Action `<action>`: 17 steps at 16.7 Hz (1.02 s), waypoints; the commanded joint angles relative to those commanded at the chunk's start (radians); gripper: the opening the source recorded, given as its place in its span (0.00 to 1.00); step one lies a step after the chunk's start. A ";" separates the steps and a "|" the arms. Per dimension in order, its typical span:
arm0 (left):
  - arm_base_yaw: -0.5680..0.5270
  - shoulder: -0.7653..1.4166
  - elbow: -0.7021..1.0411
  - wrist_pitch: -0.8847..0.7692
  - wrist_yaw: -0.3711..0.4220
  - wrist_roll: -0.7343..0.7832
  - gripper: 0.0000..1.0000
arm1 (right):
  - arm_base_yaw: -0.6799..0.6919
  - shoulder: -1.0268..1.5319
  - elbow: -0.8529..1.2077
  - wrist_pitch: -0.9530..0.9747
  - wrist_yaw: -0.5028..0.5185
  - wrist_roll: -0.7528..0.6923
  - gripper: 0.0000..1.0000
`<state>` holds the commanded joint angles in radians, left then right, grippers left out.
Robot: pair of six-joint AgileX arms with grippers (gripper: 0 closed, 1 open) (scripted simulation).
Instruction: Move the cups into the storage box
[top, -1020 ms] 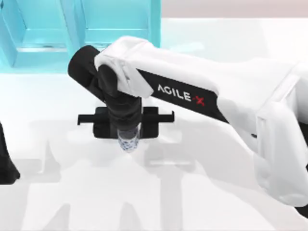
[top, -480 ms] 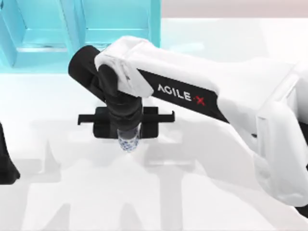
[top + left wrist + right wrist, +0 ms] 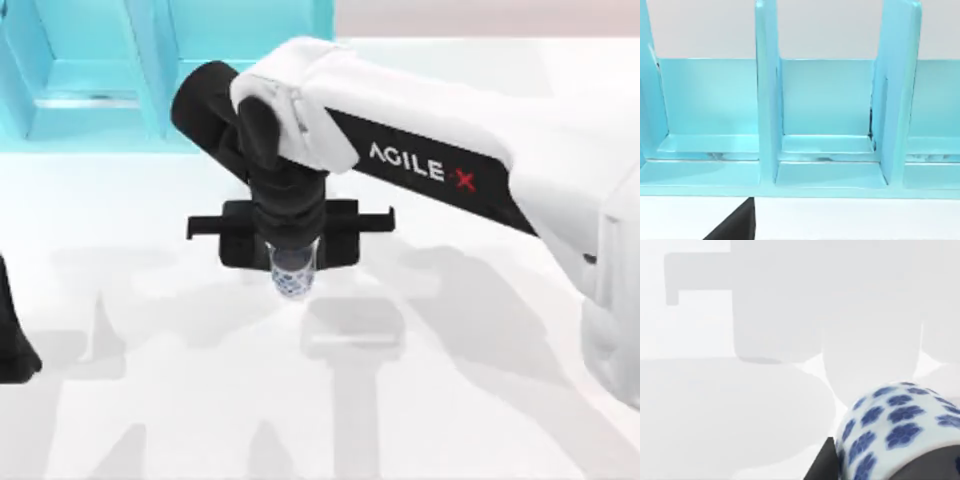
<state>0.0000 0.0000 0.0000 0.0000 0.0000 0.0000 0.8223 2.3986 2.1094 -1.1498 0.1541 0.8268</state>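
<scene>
Right gripper [image 3: 293, 280] shifted up-right toward storage box [image 3: 150, 70]; fingers clamped on cup [image 3: 294, 282]; white table [image 3: 150, 400] below; left arm parked at left edge.

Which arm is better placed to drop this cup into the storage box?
Right. The right gripper already holds the cup above the table, close to the blue storage box. The left arm sits parked at the table's left edge.
</scene>
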 joint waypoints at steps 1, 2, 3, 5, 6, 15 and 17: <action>0.000 0.000 0.000 0.000 0.000 0.000 1.00 | -0.016 -0.046 -0.030 -0.011 -0.003 -0.017 0.00; 0.000 0.000 0.000 0.000 0.000 0.000 1.00 | -0.034 -0.089 -0.062 -0.022 -0.007 -0.034 0.00; 0.000 0.000 0.000 0.000 0.000 0.000 1.00 | -0.051 -0.135 -0.094 -0.035 -0.010 -0.051 0.00; 0.000 0.000 0.000 0.000 0.000 0.000 1.00 | -0.084 -0.221 -0.152 -0.060 -0.014 -0.081 0.00; 0.000 0.000 0.000 0.000 0.000 0.000 1.00 | -0.095 -0.249 -0.172 -0.067 -0.016 -0.093 0.00; 0.000 0.000 0.000 0.000 0.000 0.000 1.00 | -0.161 -0.275 -0.200 -0.085 -0.025 -0.160 0.00; 0.000 0.000 0.000 0.000 0.000 0.000 1.00 | -0.247 -0.306 -0.229 -0.086 -0.040 -0.247 0.00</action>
<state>0.0000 0.0000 0.0000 0.0000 0.0000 0.0000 0.5751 2.0926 1.8800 -1.2356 0.1145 0.5796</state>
